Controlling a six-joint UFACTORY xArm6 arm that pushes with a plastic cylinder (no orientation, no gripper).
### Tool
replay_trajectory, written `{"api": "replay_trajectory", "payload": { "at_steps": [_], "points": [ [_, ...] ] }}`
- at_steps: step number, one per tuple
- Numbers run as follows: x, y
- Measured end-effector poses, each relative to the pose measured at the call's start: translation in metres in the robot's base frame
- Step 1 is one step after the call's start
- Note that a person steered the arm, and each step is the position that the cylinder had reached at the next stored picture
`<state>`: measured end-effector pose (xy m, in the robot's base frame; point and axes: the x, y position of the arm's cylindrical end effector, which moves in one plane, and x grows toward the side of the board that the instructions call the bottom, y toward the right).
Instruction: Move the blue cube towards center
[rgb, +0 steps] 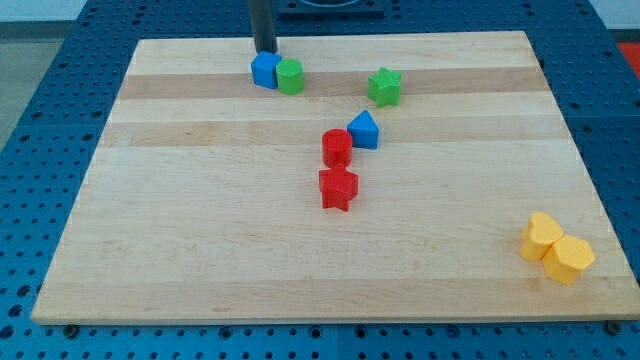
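Note:
The blue cube (265, 69) sits near the view's top edge of the wooden board (200, 220), left of centre. A green cylinder (290, 76) touches its right side. My tip (265, 50) is the lower end of the dark rod and stands just above the blue cube in the view, at or very near its far side.
A green star (384, 87) lies to the right of the pair. A blue triangular block (364, 130), a red cylinder (337, 148) and a red star (338, 188) cluster near the centre. Two yellow blocks (556, 249) lie at the bottom right.

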<state>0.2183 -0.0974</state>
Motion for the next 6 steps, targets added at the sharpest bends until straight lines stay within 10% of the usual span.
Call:
{"api": "replay_trajectory", "payload": {
  "at_steps": [6],
  "points": [
    [0.144, 0.000]
  ]
}}
